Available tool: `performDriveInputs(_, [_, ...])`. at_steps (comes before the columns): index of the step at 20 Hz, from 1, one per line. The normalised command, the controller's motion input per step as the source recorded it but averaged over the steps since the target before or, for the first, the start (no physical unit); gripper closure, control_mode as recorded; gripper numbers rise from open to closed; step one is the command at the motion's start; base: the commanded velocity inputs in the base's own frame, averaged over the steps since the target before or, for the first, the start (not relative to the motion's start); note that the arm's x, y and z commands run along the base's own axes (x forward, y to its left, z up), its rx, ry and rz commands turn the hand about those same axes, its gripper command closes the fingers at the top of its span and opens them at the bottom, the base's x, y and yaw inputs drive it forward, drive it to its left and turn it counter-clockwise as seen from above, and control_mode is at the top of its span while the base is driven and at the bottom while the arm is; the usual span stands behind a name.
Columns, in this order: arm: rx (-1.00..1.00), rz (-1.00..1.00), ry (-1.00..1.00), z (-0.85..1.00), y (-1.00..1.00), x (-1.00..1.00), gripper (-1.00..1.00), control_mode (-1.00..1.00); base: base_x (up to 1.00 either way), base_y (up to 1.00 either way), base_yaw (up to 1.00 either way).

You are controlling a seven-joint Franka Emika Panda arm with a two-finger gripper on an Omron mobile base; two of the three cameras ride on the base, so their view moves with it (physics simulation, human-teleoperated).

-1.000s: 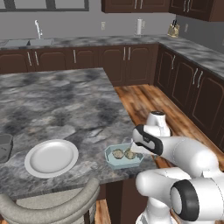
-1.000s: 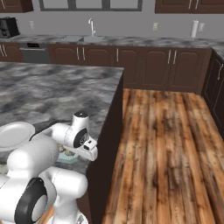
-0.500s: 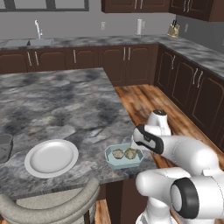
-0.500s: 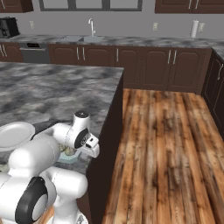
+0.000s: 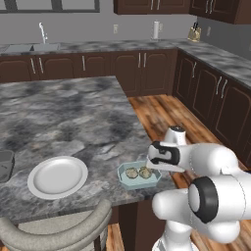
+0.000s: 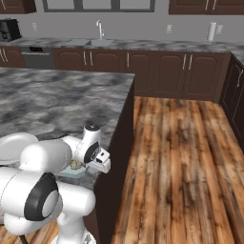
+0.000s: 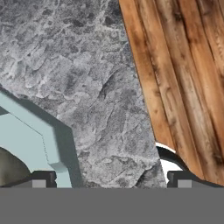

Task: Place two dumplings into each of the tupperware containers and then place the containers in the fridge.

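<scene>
A broad island counter (image 5: 63, 117) of mottled grey stone is seen across the left of the scene, with warm wooden plank flooring (image 6: 181, 157) running along its right side. The white robot arm (image 5: 196, 159) is bent low over the counter's near right corner. A round white plate (image 5: 57, 176) is laid on the stone to the left, well apart from the arm. Just beside the wrist, a shallow pale blue-teal rectangular container (image 5: 138, 175) is set close to the counter edge, and two lumpy tan dumplings (image 5: 138, 172) are lodged inside it, side by side. In the hand view, the container's angled corner is caught at lower left. The gripper (image 7: 111, 180) is held spread wide, one fingertip (image 7: 39, 180) over the container rim, the other fingertip (image 7: 183, 180) past the counter edge; nothing is gripped.
</scene>
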Motion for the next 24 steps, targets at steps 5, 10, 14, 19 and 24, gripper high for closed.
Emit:
performDriveInputs(5, [0.00, 0.01, -0.16, -0.24, 0.12, -0.12, -1.00, -1.00, 0.00, 0.00, 0.00])
performDriveInputs(10, [0.00, 0.00, -0.01, -0.34, 0.17, -0.09, 1.00, -1.00, 0.00, 0.00, 0.00])
performDriveInputs(14, [0.00, 0.00, 0.00, -0.28, 0.14, -0.09, 1.00, -1.00, 0.00, 0.00, 0.00])
performDriveInputs(19, [0.00, 0.00, 0.00, -0.05, 0.10, -0.09, 1.00, -1.00, 0.00, 0.00, 0.00])
performDriveInputs(24, [0.00, 0.00, 0.00, 0.05, 0.02, -0.17, 1.00, -1.00, 0.00, 0.00, 0.00])
